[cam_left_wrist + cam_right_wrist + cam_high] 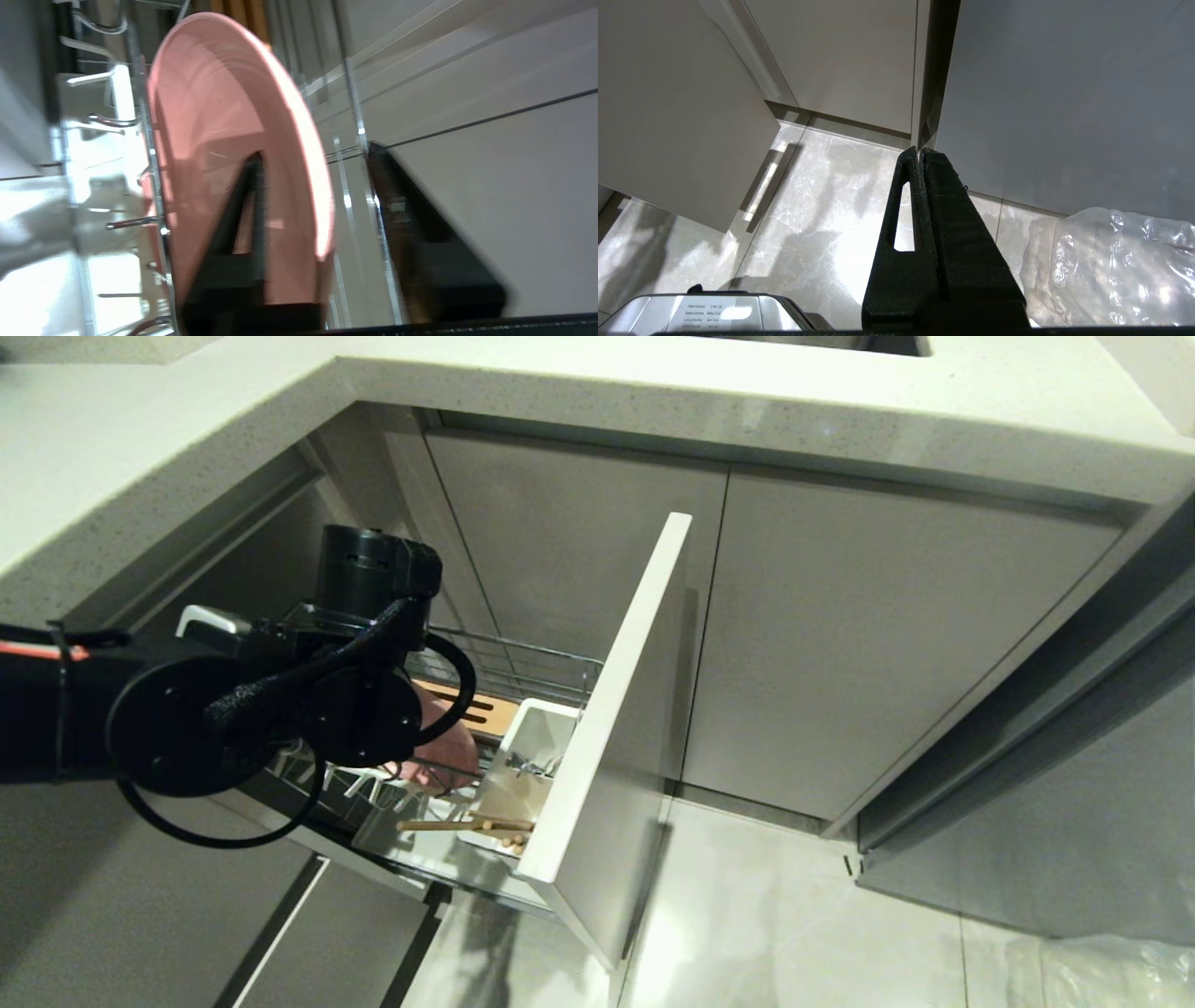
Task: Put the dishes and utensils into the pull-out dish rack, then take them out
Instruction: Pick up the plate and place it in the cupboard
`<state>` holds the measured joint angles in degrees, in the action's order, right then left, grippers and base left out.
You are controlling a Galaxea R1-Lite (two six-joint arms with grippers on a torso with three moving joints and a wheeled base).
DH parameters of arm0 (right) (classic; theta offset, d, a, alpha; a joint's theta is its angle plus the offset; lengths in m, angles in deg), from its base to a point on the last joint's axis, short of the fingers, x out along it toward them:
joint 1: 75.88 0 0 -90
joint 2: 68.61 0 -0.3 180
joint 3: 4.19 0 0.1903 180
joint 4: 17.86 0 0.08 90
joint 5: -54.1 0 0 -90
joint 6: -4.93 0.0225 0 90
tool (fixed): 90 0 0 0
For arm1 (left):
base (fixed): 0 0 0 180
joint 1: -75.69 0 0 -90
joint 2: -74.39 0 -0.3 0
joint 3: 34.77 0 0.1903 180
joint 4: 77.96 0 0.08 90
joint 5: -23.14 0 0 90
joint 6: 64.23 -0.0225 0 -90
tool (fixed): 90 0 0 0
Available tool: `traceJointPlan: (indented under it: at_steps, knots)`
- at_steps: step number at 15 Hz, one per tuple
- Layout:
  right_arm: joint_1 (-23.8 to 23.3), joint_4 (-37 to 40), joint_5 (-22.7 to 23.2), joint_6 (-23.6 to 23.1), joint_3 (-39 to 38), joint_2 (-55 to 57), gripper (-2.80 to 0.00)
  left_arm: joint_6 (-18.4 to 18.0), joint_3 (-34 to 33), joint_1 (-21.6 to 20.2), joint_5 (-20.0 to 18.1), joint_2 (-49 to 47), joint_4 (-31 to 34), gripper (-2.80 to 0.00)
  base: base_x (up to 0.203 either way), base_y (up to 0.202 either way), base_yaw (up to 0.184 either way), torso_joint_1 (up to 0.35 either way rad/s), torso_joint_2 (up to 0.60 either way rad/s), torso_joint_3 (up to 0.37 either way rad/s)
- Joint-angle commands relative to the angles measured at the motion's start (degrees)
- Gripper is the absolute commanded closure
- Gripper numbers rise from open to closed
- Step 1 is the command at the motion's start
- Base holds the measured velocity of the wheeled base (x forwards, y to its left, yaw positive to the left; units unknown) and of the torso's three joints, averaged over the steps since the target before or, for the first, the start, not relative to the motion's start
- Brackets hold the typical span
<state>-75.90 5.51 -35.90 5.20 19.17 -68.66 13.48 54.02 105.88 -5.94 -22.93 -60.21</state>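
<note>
Head view: pull-out dish rack [523, 681], a chrome wire basket drawn out from under the bench [653, 392], with its flat pale front panel [607, 728] standing edge-on toward the camera. Slotted wooden strip [481, 707] along the far side of the basket. White plastic utensil caddy [532, 737] set just inside the front panel; metal utensil ends show within it, too small to tell apart. Pair of pale wooden chopsticks [467, 823] lying roughly level across the near end of the caddy. Left arm [233, 709] reaches in from the left edge over the rack and hides most of the basket's middle; a sliver of the pink plate [448, 747] shows past its wrist. Left wrist view: pink plate [224, 154] standing on edge among the chrome wire prongs [126, 224]. Left gripper [315, 154] has its two black fingers [411, 224] parted, one before the plate's face and one past its rim, with a clear gap to the rim; the plate is not clamped. Right wrist view: right gripper [920, 151] parked low, fingers pressed together on nothing, over the pale marbled floor [808, 210], near grey cabinet doors [854, 56] and a crumpled clear plastic bag [1120, 261].
</note>
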Motion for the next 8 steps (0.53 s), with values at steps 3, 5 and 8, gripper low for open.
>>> traceJointPlan:
  at_steps: [3, 5, 8]
  knots:
    - [0.0, 0.0, 0.0, 0.0, 0.0, 0.0, 0.00, 0.5, 0.1, 0.3, 0.5, 0.1, 1.9, -2.80, 0.000, 0.000, 0.000, 0.000, 0.00, 0.000]
    - [0.0, 0.0, 0.0, 0.0, 0.0, 0.0, 0.00, 0.5, 0.2, 1.2, 0.7, 0.3, 3.6, -2.80, 0.000, 0.000, 0.000, 0.000, 0.00, 0.000]
    - [0.0, 0.0, 0.0, 0.0, 0.0, 0.0, 0.00, 0.6, 0.6, 2.6, 0.8, 1.9, 7.1, -2.80, 0.000, 0.000, 0.000, 0.000, 0.00, 0.000]
